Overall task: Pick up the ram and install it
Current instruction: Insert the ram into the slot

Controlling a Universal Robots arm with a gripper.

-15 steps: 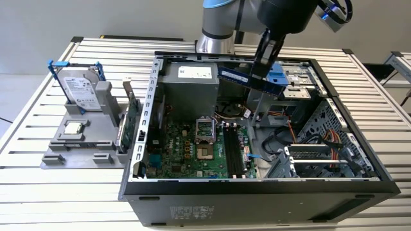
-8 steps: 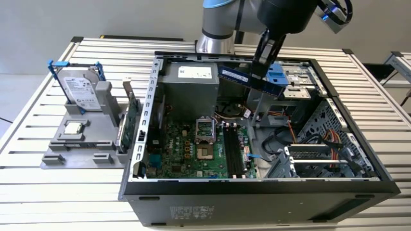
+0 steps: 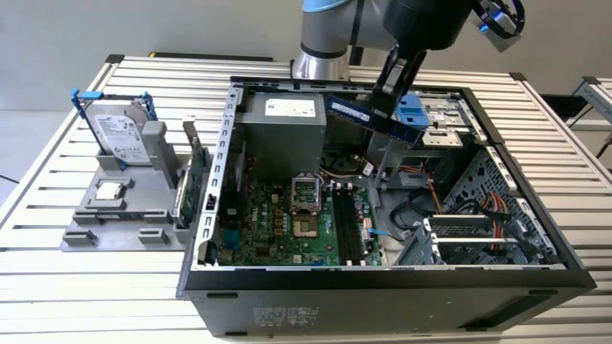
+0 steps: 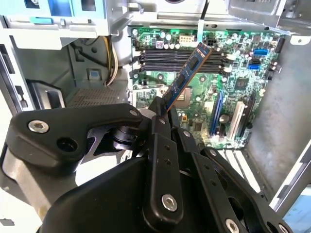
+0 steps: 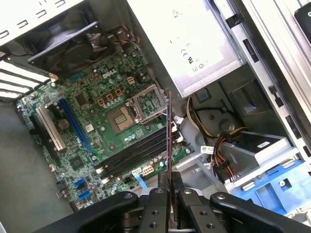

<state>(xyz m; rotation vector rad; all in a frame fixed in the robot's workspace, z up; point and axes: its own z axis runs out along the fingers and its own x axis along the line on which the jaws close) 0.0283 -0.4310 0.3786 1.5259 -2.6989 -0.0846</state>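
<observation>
Your ram (image 3: 373,120) is dark blue with a pale label, its edge brown-gold in the second wrist view, and the gripper (image 4: 163,106) is matte black. You have a green motherboard (image 3: 287,222) speckled with dark chips, with black memory slots (image 3: 346,228), a blue slot (image 5: 74,124) and a white slot (image 5: 48,128), in a black case (image 3: 383,304) with bare grey walls. You also see a silver hard drive (image 3: 122,136) in a blue frame (image 3: 105,94), a grey stand (image 3: 115,222), a green card (image 3: 195,183) and a white slatted table (image 3: 57,287).
</observation>
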